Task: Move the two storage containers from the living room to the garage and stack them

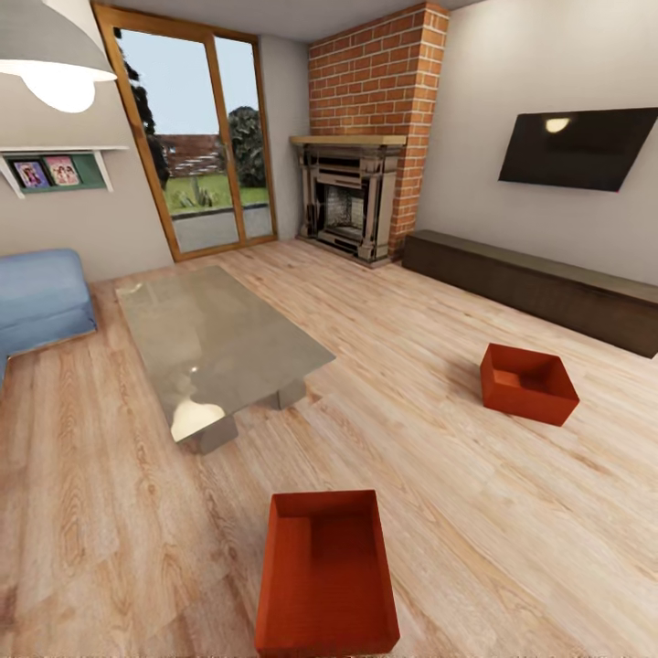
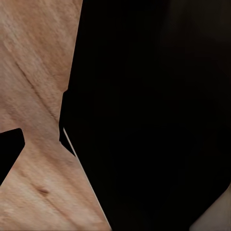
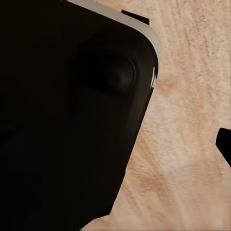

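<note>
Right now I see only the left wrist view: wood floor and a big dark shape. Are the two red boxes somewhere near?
Observer: Yes. In the head view one red box sits on the wood floor just in front of the robot, open side up.
Operator: And the second one?
Observer: The other box is farther ahead and to the right, also on the floor, in front of a long low cabinet.
Operator: Does any furniture stand between them?
Observer: No. The glass table stands to the left of both and touches neither.
</note>
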### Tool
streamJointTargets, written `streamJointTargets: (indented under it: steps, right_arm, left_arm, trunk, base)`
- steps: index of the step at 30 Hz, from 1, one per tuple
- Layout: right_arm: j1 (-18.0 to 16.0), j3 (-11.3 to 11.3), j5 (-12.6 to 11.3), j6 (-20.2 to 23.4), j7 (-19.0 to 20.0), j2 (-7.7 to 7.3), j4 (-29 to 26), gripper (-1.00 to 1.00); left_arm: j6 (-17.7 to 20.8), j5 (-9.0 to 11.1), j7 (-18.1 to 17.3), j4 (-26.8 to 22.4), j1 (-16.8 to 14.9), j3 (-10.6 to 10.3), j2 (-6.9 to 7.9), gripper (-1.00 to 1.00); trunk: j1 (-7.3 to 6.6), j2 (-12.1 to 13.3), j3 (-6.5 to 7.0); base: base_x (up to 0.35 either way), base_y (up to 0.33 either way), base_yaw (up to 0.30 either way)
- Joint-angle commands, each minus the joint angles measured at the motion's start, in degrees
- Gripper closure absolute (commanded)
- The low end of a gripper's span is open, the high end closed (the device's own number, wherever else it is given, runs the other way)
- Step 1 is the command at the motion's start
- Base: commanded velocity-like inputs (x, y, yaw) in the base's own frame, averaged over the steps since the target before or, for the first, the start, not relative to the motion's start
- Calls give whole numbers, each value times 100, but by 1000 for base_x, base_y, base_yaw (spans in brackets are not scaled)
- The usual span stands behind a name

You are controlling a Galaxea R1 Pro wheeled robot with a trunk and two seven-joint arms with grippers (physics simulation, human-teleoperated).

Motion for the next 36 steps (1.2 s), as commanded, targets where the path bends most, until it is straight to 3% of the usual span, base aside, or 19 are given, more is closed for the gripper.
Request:
streamJointTargets:
  steps: [1,36]
  right_arm:
    - [-5,-9,57,-23,2,-2,10,-100]
    - [-5,-11,53,-32,-3,4,11,-100]
  left_arm:
    - [-13,22,4,-1,-1,1,-1,-100]
    - [-12,22,4,-1,-1,-1,-3,-100]
  trunk:
    - [0,-2,-14]
    - [0,-2,-334]
  base:
    - [0,0,0]
    - [0,0,0]
